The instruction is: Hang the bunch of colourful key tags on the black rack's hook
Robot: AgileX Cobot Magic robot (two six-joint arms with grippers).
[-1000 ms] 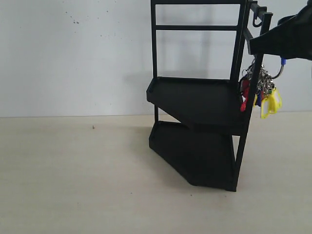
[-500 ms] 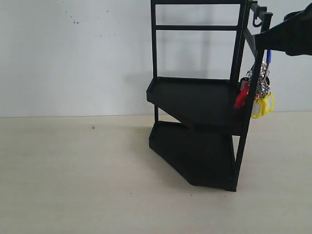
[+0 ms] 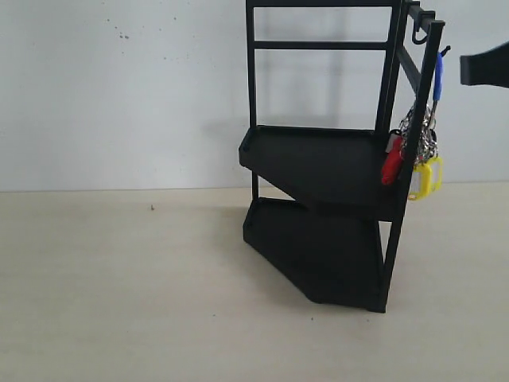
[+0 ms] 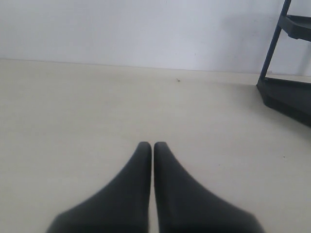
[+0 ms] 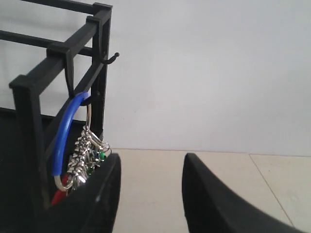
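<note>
The colourful key tag bunch (image 3: 420,169) hangs free at the right side of the black rack (image 3: 318,163). Its blue loop (image 3: 437,76) rests over the hook (image 3: 444,51) on the side frame. In the right wrist view the blue loop (image 5: 68,131) drops from the hook (image 5: 89,99), with silver rings and green and red tags (image 5: 87,158) below. My right gripper (image 5: 151,158) is open and holds nothing, just right of the bunch; in the exterior view it (image 3: 481,68) is apart from the rack. My left gripper (image 4: 152,144) is shut over bare table.
A curled black hook (image 3: 418,36) hangs from the rack's top bar. Another short prong (image 5: 113,58) sticks out further along the frame. The rack's foot (image 4: 286,92) stands far from my left gripper. A white wall (image 3: 119,87) rises behind the table.
My right gripper has let go of the bunch and pulled back to the right. The bunch has settled on the hook, its blue loop now pulled straight.
</note>
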